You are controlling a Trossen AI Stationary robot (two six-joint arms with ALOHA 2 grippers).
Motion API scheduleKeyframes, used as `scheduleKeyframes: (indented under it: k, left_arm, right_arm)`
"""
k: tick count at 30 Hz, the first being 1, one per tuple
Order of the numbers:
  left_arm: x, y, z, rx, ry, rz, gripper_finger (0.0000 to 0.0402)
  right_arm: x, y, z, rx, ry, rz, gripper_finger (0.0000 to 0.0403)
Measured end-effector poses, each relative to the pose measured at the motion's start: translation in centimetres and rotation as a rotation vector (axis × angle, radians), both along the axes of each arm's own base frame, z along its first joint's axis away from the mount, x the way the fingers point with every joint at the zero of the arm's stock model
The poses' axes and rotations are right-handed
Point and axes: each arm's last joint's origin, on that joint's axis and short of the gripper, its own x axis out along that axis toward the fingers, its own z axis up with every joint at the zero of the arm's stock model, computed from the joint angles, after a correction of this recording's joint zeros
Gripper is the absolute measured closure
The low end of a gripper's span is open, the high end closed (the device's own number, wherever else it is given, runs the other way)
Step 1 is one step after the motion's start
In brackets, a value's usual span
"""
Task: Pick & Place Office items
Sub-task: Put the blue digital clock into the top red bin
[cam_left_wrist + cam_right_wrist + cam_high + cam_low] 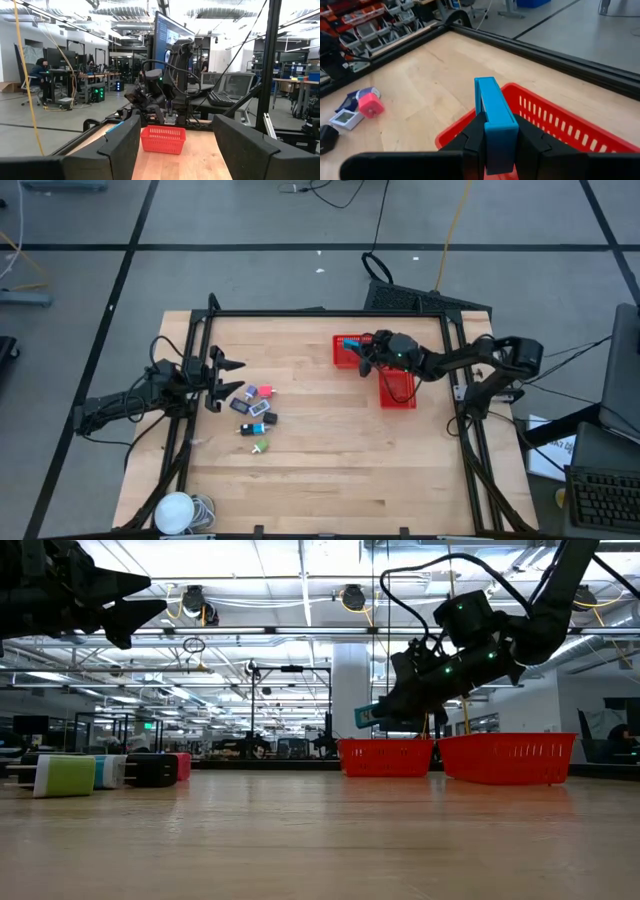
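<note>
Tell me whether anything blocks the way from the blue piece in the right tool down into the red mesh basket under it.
Nothing visible does. The right tool is shut on the flat blue plastic piece, held over the red mesh basket, whose open top is bare below it.

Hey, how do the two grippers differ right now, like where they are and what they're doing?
The right gripper is shut on a blue piece, while the left gripper is open and holds nothing. The right gripper hangs over a red basket at the far side of the table; the left gripper sits above the table's left side beside the loose office items. Both are raised off the tabletop.
</note>
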Motion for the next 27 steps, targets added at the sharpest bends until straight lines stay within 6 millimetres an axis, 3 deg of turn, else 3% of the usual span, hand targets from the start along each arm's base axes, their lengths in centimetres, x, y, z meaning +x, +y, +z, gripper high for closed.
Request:
scheduleKeyframes:
  k: [16,27]
  left_arm:
    - [0.0,0.0,0.0,0.0,0.0,0.0,0.0117]
    - [0.0,0.0,0.0,0.0,0.0,0.0,0.0132]
  right_arm:
    - [-0.17,-0.24,-0.12,-0.157,0.102,0.048,0.0347]
    - [-0.3,-0.2,-0.45,-0.23,0.179,0.079,0.0347]
